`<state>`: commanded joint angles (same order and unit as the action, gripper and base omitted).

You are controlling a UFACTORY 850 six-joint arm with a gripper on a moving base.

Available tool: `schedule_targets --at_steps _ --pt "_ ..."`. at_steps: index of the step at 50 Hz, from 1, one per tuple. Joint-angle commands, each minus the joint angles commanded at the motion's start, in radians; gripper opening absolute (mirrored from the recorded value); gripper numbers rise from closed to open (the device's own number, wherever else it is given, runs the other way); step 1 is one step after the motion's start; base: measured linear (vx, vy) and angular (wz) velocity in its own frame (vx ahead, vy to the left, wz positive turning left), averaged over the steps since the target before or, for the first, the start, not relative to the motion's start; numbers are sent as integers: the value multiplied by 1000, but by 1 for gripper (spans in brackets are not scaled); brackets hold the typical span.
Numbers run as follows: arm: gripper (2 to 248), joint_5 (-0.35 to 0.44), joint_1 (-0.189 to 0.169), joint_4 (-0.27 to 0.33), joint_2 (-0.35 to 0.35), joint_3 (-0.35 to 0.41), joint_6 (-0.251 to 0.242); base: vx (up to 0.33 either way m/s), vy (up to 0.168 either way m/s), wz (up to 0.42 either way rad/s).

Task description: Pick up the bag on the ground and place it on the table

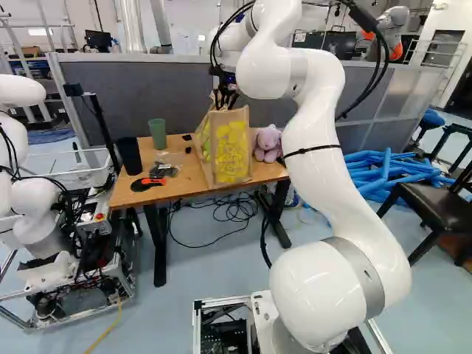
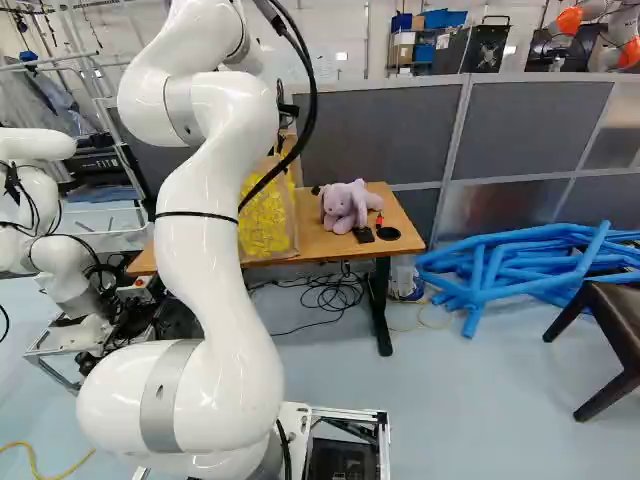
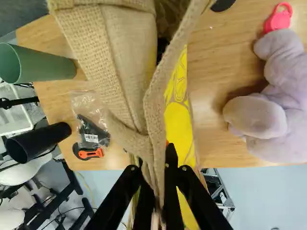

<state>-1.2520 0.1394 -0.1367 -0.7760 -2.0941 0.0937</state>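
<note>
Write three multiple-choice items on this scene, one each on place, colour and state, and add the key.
1. Where is the plush toy?
A) On a chair
B) On the table
C) On the floor

2. What colour is the cup beside the black one?
A) Red
B) White
C) Green

3. The gripper is:
A) Shut on the bag
B) Open above the toy
C) Shut on a cup

Key:
1 B: both base views show it there.
2 C: its green side shows.
3 A: burlap runs between both fingers.

Below the black gripper (image 1: 224, 100), an upright tan bag (image 1: 227, 147) with yellow print seems to rest on the wooden table (image 1: 180, 182).
</note>
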Motion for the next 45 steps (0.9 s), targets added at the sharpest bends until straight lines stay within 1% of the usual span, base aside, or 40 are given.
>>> schedule_targets --at_steps 29,30,34,35,39,40,44,45 --pt "22 0 0 0 -5 0 0 0 0 0" --pt "28 0 0 0 -5 0 0 0 0 0" --pt "28 0 0 0 -5 0 0 0 0 0" --pt "58 0 0 0 -5 0 0 0 0 0" --pt "58 0 0 0 -5 0 0 0 0 0" --pt "92 0 0 0 -5 0 0 0 0 0" --pt "92 0 0 0 -5 0 0 0 0 0" --pt "127 0 0 0 -5 0 0 0 0 0"
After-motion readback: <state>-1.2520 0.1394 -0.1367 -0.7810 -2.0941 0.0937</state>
